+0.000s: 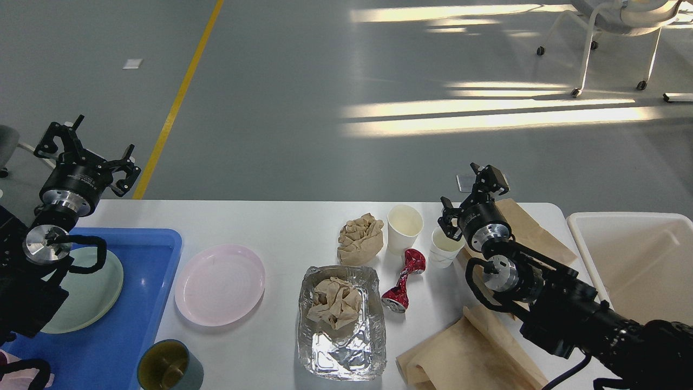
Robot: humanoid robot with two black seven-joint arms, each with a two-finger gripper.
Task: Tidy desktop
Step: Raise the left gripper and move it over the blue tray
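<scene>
Tabletop (281,222): white, matte, rounded far corner at 3 o'clock; fills the lower half of the head view, grey floor beyond its far edge.
Left claw (86,149): at 9 o'clock, raised above the far-left corner of the tabletop; its 2 fingers stand apart with nothing between them.
Right claw (474,195): at 3 o'clock, just beside the 2 paper cups; fingers look spread, nothing seen gripped.
Blue tray (157,254): on the left end at 8 o'clock, holding a pale green plate (103,292) partly hidden by the left arm.
Pink plate (219,284): flat on the tabletop just right of the tray, bare.
Dark cup (169,367): at 7 o'clock on the near edge, touching or overlapping the tray's near corner; cannot tell which.
Foil tray (341,352): at 6 o'clock, crinkled, with 1 crumpled brown paper wad (334,302) in its far half.
Second brown wad (360,238): loose on the tabletop, just beyond the foil tray.
Tall paper cup (405,227): upright, right of the loose wad.
Short paper cup (445,250): upright, near the right claw.
Crushed red can (403,281): lying between the foil tray and the cups.
Brown paper sheets: 1 (533,227) under the right arm at 3 o'clock, 1 (465,352) at 5 o'clock over the near edge.
Cream bin (633,254): off the right end of the tabletop.
White chair (606,32): on the floor at 1 o'clock.
</scene>
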